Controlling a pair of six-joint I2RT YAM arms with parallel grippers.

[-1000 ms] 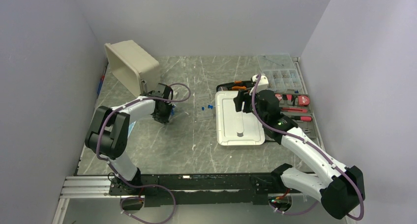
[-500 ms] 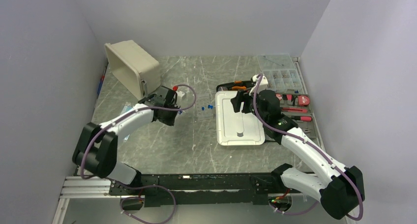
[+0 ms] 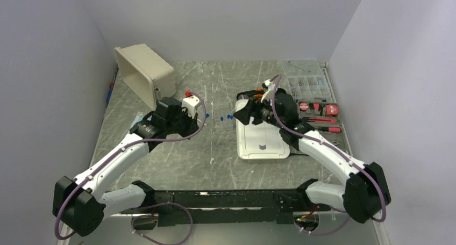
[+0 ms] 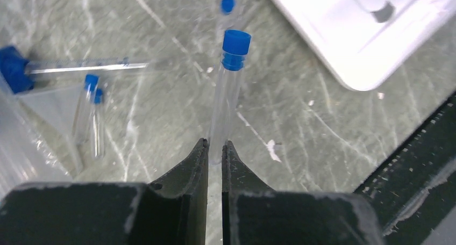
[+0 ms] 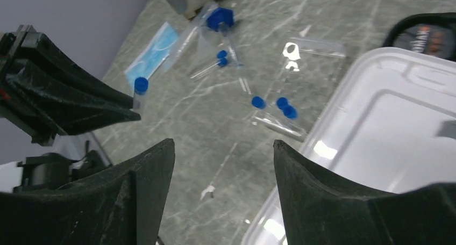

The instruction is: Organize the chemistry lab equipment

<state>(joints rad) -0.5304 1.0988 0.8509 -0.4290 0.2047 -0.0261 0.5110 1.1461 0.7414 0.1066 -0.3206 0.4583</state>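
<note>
My left gripper is shut on the lower end of a clear tube with a blue cap, held above the table. In the top view it hangs left of centre. A few blue-capped tubes lie by the white lid, with their caps showing from above. Two more small tubes and a blue-ended clear piece lie further left, near a light-blue piece. My right gripper is open and empty above the lid's left edge, facing the left gripper.
A beige bin lies tipped on its side at the back left. The clear parts box and the black tool case are to the right of the lid. A clear bag lies near the lid's far corner.
My left arm has swung from the left side toward the centre with the tube in its shut jaws. My right gripper has turned left over the lid's edge and opened slightly wider.
</note>
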